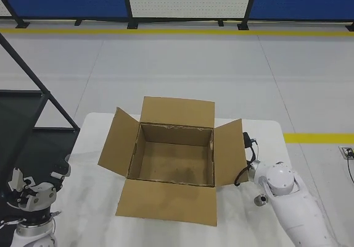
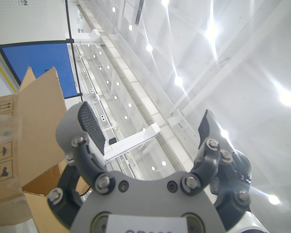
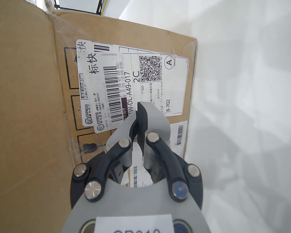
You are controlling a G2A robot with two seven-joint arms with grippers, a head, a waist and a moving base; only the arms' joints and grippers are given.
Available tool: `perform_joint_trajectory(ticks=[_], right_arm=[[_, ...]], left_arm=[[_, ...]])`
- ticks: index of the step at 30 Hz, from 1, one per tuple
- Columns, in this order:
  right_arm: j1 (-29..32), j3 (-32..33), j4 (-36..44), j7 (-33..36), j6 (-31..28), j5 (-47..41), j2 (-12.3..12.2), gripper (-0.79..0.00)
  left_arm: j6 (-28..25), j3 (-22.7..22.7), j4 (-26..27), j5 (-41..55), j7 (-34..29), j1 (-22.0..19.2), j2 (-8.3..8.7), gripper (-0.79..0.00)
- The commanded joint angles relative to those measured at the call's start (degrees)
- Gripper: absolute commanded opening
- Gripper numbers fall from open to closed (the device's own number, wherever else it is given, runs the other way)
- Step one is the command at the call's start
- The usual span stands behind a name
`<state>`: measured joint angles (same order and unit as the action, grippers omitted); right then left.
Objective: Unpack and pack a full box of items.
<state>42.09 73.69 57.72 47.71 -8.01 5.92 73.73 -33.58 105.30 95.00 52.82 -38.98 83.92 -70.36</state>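
Left claw (image 2: 148, 129): wide open and holding nothing, with ribbed pads (image 2: 92, 127) well apart. It points up at the ceiling lights (image 2: 165, 0). It sits over the near left corner of the white desk (image 1: 90, 185), and a dark metal frame (image 1: 16, 123) stands on its outer side. The box (image 1: 168, 204) is off to this claw's inner side, well apart from it. One raised flap (image 2: 38, 103) shows beside a finger in the left wrist view.

Box: brown cardboard, upright at mid-desk, between the two claws. All four flaps are folded outward, and the bare inner floor (image 1: 174, 162) is in plain sight from the top view.

Right claw (image 3: 138, 109): closed, tips pressed together, nothing between them. It is just beside the box's outer side wall, with the tips aimed at the white shipping label (image 3: 133, 81) stuck on that wall. The tips are very near the label and possibly touching it; cannot tell from this angle. White desk surface lies on the claw's side away from the box. A black cable (image 1: 245, 167) loops at that wrist, next to the box's side flap.
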Motion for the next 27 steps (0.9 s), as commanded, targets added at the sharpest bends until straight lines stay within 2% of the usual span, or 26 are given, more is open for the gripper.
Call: perform_joint_trajectory(ticks=[1,5,8,9,10,11,13,20,27], right_arm=[[0.1,0.6,0.1,-1.2,0.3,0.2,-0.2,-0.785],[2.5,5.1,2.6,-2.1,-0.7,0.7,-1.6,-0.785],[6.9,10.2,8.7,-2.0,-0.4,2.0,-3.2,-0.785],[8.8,12.0,11.4,-1.9,0.0,2.3,-3.6,-0.727],[10.8,13.7,14.2,-1.9,0.6,2.4,-4.1,-0.613],[12.8,15.5,17.1,-2.2,1.4,2.5,-4.5,-0.536],[16.8,18.6,22.5,-2.4,2.9,2.8,-5.1,0.000],[29.3,28.0,36.1,-4.1,3.7,0.6,-6.4,0.000],[29.3,28.0,36.1,-4.1,3.7,0.6,-6.4,0.000]], left_arm=[[0.0,0.0,0.0,0.0,0.0,0.0,0.00,0.000],[0.0,0.0,0.0,0.0,0.0,0.0,0.00,0.000],[0.0,0.0,0.0,0.0,0.0,0.0,0.00,0.000],[0.0,0.0,0.0,0.0,0.0,0.0,0.00,0.000],[0.0,0.0,0.0,0.0,0.0,0.0,0.00,0.000],[0.0,0.0,0.0,0.0,0.0,0.0,0.00,0.000],[0.0,0.0,0.0,0.0,0.0,0.0,0.00,0.000],[0.0,0.0,0.0,0.0,0.0,0.0,0.00,0.000],[0.0,0.0,0.0,0.0,0.0,0.0,0.00,0.000]])
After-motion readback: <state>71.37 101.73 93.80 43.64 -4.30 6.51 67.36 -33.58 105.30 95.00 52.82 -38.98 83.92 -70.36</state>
